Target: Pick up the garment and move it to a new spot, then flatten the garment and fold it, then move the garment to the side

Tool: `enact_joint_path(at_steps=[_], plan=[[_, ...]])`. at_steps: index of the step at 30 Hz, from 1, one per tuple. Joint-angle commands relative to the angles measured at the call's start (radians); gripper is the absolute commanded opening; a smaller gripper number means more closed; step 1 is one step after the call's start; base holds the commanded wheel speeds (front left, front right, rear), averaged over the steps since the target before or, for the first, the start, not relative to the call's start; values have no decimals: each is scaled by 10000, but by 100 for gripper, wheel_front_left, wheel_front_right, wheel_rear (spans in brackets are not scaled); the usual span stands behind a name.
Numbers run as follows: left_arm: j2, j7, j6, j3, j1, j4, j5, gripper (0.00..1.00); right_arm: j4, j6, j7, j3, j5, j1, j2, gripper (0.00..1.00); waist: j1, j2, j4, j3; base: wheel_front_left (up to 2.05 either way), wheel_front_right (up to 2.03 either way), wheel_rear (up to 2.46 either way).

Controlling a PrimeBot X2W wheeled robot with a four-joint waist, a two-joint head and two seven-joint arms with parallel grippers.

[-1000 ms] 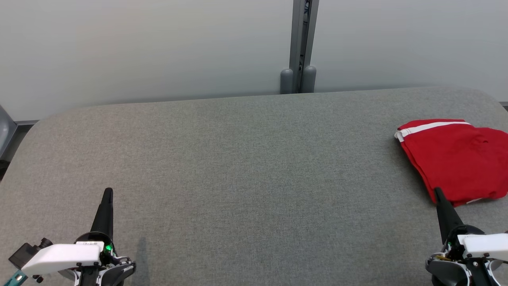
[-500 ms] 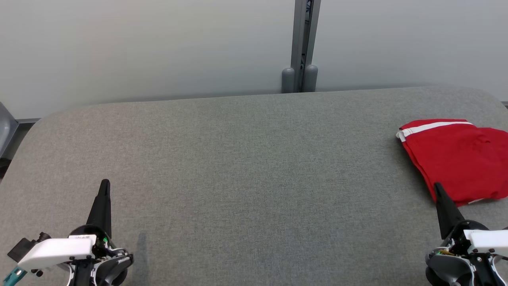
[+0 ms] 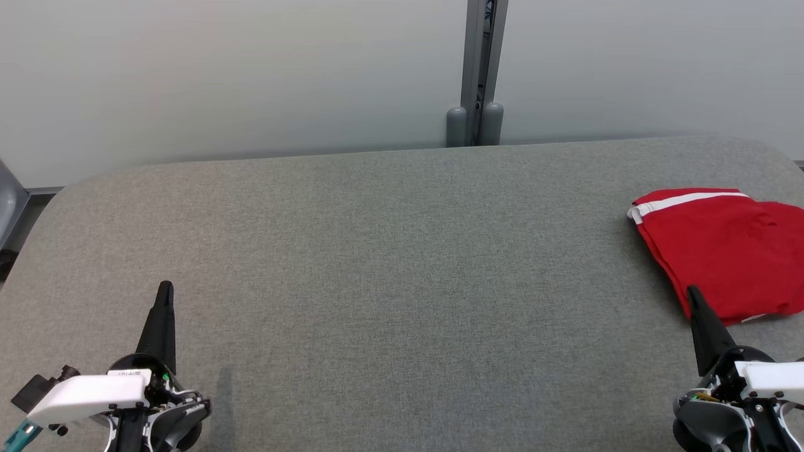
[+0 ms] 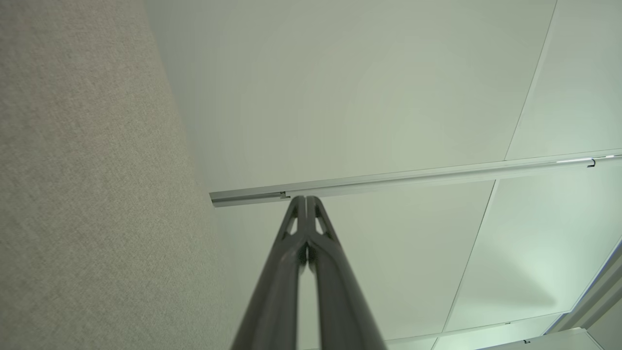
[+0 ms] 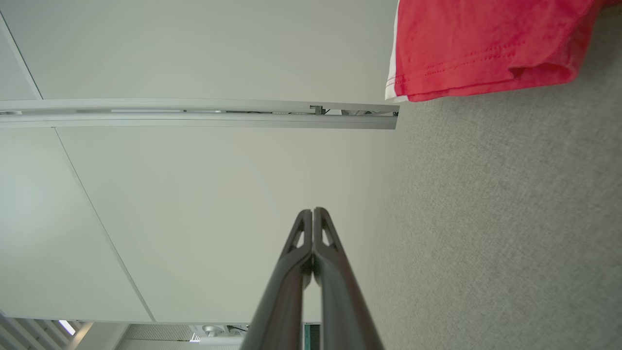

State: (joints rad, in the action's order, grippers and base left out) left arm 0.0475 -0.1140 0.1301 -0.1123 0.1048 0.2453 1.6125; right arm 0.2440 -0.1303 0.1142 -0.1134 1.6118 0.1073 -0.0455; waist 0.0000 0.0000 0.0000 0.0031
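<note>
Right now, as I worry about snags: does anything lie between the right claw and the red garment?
Nothing visible does. The shut right claw sits close to the folded red garment, with bare grey fabric surface between them.

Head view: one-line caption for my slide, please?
Folded red garment lies far right on the grey table; left gripper and right gripper, both shut and empty, sit at the near corners.

Behind the far edge of the grey fabric-covered table [image 3: 377, 251] stands a grey metal post [image 3: 481, 63], between pale wall panels [image 3: 220, 75].
</note>
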Motion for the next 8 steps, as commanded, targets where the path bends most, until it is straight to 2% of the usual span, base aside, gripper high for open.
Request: enact_joint_path(at_steps=[1, 8], plan=[[53, -31, 34, -43, 111, 9, 13, 0, 22, -7, 33, -18, 23, 50, -89, 0, 0, 0, 0, 0, 0, 0, 0], [53, -31, 34, -42, 111, 9, 13, 0, 22, -7, 34, -18, 23, 50, -89, 0, 0, 0, 0, 0, 0, 0, 0]])
